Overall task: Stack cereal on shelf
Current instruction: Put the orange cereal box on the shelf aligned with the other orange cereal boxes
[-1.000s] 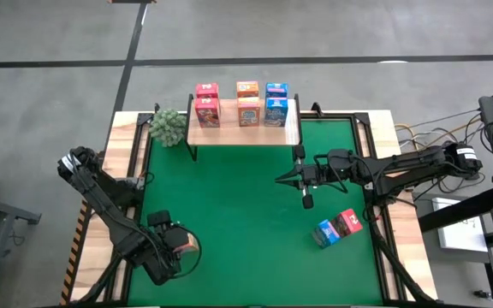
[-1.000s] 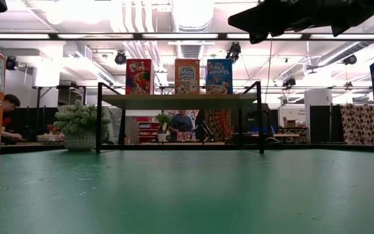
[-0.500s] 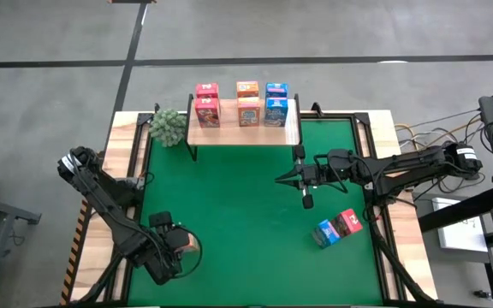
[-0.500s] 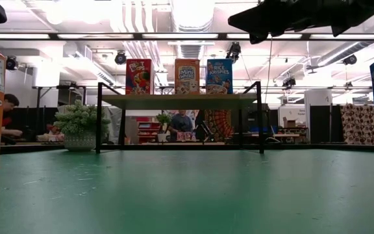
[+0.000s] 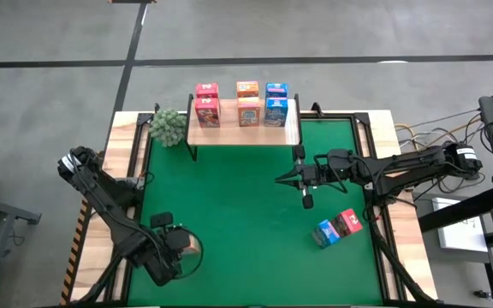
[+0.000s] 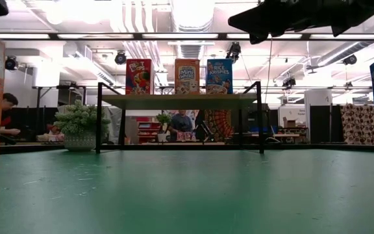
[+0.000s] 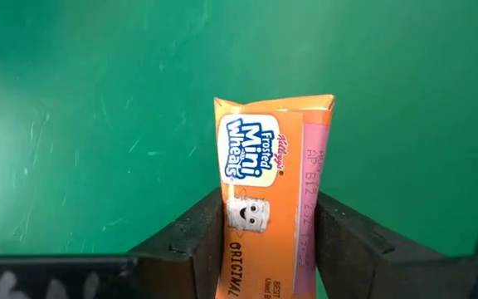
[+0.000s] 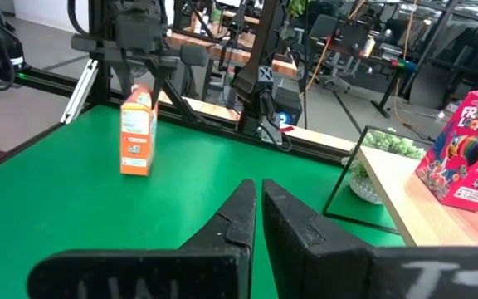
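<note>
- Orange cereal box (image 7: 274,178) upright between the left gripper (image 7: 265,241) fingers, pinched on both sides, near front-left mat corner.
- Shelf (image 5: 242,133) well beyond it, six boxes on top.
- Right gripper (image 8: 257,212) pressed together, mid-mat.

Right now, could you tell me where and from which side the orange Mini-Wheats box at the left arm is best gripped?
Grip the orange box across its narrow depth, on the two broad printed faces, coming down from above. It is held upright just above the green mat, so its top is free, and the left gripper already straddles it that way, one finger on each side.
</note>
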You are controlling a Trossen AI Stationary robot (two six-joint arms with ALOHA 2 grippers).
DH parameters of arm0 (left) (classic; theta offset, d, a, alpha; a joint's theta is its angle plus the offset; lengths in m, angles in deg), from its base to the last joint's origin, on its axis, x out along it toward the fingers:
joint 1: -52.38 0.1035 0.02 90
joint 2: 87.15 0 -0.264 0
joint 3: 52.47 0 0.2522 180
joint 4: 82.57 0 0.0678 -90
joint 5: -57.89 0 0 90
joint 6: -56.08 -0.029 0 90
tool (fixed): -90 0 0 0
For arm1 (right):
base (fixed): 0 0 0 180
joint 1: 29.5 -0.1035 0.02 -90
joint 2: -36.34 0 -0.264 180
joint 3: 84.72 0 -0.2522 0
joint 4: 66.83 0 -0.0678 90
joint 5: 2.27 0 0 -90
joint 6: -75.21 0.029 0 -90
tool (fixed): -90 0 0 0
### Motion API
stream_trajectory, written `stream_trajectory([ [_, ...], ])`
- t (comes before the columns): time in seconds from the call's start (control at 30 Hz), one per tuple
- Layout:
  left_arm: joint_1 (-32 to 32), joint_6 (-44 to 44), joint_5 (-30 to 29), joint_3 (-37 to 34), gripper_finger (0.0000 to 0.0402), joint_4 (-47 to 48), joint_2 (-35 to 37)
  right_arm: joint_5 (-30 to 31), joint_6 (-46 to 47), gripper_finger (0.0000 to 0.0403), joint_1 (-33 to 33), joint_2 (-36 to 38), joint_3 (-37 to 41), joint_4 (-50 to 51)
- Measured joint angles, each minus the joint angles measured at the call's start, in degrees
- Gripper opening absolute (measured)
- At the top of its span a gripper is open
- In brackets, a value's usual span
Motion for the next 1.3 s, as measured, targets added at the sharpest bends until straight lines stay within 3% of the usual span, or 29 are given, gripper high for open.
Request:
stream_trajectory([
  [0.23, 5.2, -8.8, -3.2, 5.9, 0.0140, -0.1, 0.0, 0.6, -2.6, 0.0013, 0.0, 2.1, 0.0, 1.2],
  [0.63, 20.3, -36.1, -3.6, 13.9, 0.0140, -0.1, 0.0, 0.5, -6.4, 0.0013, 0.0, 12.5, 0.1, 7.1],
  [0.97, 34.7, -57.2, -5.8, 20.4, 0.0140, -3.4, 0.0, 0.4, -7.0, 0.0013, 0.0, 13.1, 1.4, 9.2],
  [1.3, 48.6, -70.2, -5.8, 22.0, 0.0140, -11.2, 0.1, 0.4, -5.8, 0.0013, 0.0, 13.1, 1.4, 10.4],
])
